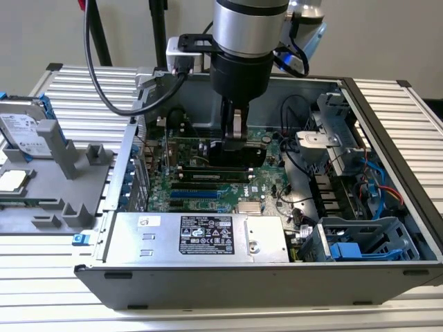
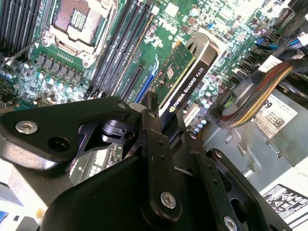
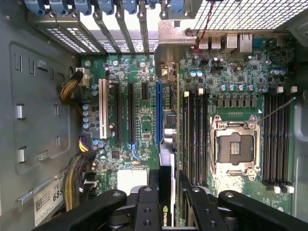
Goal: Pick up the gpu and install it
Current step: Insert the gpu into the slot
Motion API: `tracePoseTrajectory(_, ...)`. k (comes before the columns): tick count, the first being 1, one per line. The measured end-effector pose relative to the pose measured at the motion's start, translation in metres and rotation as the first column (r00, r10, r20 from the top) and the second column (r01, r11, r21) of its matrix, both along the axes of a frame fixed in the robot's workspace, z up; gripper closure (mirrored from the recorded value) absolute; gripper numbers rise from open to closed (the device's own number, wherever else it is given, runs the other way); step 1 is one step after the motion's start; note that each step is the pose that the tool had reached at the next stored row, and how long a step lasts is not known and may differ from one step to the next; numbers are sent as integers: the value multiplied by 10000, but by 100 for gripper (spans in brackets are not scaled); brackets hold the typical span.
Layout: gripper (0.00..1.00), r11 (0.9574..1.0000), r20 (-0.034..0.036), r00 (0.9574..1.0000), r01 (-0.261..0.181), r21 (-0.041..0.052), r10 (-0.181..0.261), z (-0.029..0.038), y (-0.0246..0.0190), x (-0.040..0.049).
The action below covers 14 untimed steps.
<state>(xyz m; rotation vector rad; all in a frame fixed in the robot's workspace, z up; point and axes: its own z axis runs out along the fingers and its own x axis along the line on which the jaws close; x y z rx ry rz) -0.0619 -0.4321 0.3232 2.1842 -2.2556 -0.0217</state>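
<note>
In the exterior view, the robot arm reaches down from the top center of the frame into an open computer case lying on a ribbed metal table. The gripper hangs low over the motherboard at mid-frame, with a dark card-like shape at its tip just above the expansion slots. A silver power supply spans the lower middle of the case, and a hard drive sits in a grey holder at the frame's left edge.

In the second wrist view, the gripper pinches the gpu, its black fingers pressed against the card's dark edge. The card stands on edge, running from mid-frame toward the upper right, above the motherboard. The CPU socket lies at upper left, and a bundle of coloured cables curves at right.

In the first wrist view, the gripper occupies the bottom center, clamped on the gpu, seen edge-on as a thin vertical strip. The card lies just beside the blue slot on the motherboard; whether it is seated cannot be told. The CPU socket sits at right.
</note>
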Motion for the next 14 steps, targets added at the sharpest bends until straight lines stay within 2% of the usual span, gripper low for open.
tracePoseTrajectory(14, 100, 9999, 0, 9999, 121, 0, -121, -34, 0, 0)
